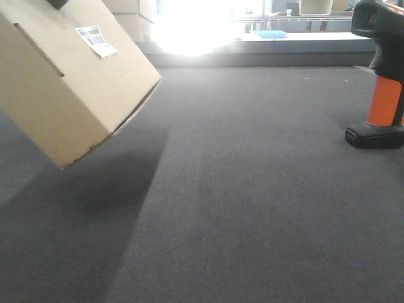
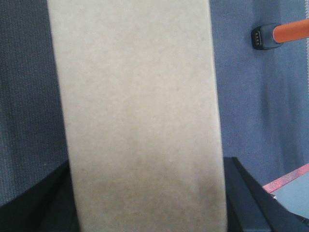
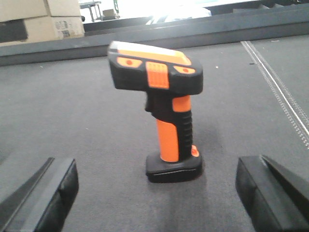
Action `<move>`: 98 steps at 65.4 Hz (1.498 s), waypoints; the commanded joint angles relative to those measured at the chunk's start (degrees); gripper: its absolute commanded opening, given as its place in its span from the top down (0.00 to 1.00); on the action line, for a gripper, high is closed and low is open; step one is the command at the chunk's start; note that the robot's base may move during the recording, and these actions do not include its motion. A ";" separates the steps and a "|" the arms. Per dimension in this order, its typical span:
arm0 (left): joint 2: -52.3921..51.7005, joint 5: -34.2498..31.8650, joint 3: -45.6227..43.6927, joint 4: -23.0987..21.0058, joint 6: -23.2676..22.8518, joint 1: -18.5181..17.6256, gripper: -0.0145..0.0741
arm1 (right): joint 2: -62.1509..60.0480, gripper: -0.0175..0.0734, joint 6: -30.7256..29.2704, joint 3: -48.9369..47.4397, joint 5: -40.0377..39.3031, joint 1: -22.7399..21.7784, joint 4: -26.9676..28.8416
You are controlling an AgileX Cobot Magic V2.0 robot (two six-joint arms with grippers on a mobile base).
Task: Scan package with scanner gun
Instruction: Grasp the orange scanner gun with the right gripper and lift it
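The package, a plain tan cardboard box, hangs tilted above the grey mat at the left, with its white barcode sticker on the upper face. In the left wrist view the package fills the space between my left gripper's dark fingers, which are shut on its sides. The scanner gun stands upright on its black foot at the far right; it also appears as the scanner gun just ahead of my right gripper. That gripper is open, its fingers wide apart and clear of the scanner.
A raised grey ledge runs along the back of the mat, with a blue object behind it. Stacked cartons stand at the back left. A pale strip crosses the mat on the right.
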 commanded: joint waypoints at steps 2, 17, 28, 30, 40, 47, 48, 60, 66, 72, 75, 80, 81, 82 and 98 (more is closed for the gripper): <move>-0.91 -0.43 -0.20 -1.48 0.21 0.14 0.96 | 5.60 0.18 0.04 0.15 -7.51 0.05 0.37; -0.91 -0.43 -0.20 -1.48 1.22 0.14 0.96 | 17.00 0.18 0.04 -5.61 -10.46 0.05 0.04; -0.91 -0.43 -0.20 -1.48 1.31 0.14 0.96 | 24.01 0.18 0.04 -9.86 -12.20 0.05 0.04; -0.91 -0.43 -0.20 -1.48 1.31 0.14 0.96 | 25.09 0.18 0.04 -10.42 -12.20 0.05 0.04; -0.91 -0.43 -0.20 -1.48 1.31 0.14 0.96 | 30.68 0.18 0.04 -12.56 -15.40 0.05 0.04; -0.91 -0.43 -0.20 -1.48 1.31 0.14 0.96 | 33.97 0.18 0.04 -13.51 -18.28 0.05 0.04; -0.91 -0.43 -0.20 -1.48 1.31 0.14 0.96 | 34.39 0.18 0.04 -13.65 -18.51 0.05 0.04; -0.91 -0.43 -0.20 -1.48 1.34 0.14 0.96 | 39.41 0.18 0.04 -16.78 -19.63 0.05 0.04; -0.91 -0.43 -0.20 -1.48 1.44 0.14 0.96 | 41.88 0.18 0.04 -18.72 -20.35 0.05 0.04; -0.91 -0.43 -0.20 -1.48 1.44 0.14 0.96 | 43.64 0.18 0.04 -20.13 -20.72 0.05 0.04; -0.91 -0.43 -0.20 -1.48 1.44 0.14 0.96 | 44.45 0.18 0.04 -20.71 -20.72 0.05 0.04; -0.91 -0.43 -0.20 -1.48 1.44 0.14 0.96 | 45.84 0.18 0.04 -21.52 -20.72 0.05 0.04; -0.91 -0.43 -0.20 -1.48 1.44 0.14 0.96 | 46.10 0.18 0.04 -21.66 -20.87 0.05 0.04; -0.91 -0.43 -0.20 -1.48 1.44 0.14 0.96 | 46.32 0.18 0.04 -21.78 -20.87 0.05 0.04; -0.91 -0.43 -0.20 -1.48 1.44 0.14 0.96 | 49.41 0.18 0.04 -22.01 -24.49 0.05 0.04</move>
